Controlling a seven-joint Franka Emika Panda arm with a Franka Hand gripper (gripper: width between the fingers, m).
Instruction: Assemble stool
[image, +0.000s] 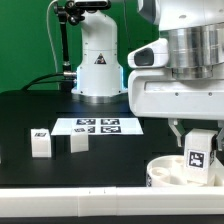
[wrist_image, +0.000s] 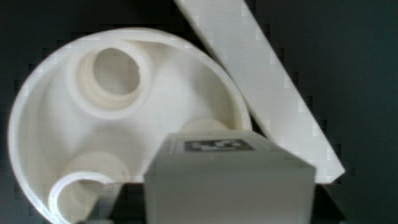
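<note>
My gripper (image: 197, 150) is shut on a white blocky stool leg (image: 198, 155) with a black-and-white tag, holding it upright over the round white seat (image: 162, 172) at the front of the exterior view's right. In the wrist view the held leg (wrist_image: 222, 180) fills the space between my jaws, and the seat (wrist_image: 125, 110) with its oval holes lies just beyond it. Whether the leg touches the seat cannot be told. Two more white legs (image: 41, 142) (image: 78, 142) stand on the black table at the exterior view's left.
The marker board (image: 97, 126) lies flat in the middle of the table. A long white bar (wrist_image: 267, 90) runs beside the seat in the wrist view. A white robot base (image: 97, 65) stands at the back. The bar is close to the seat.
</note>
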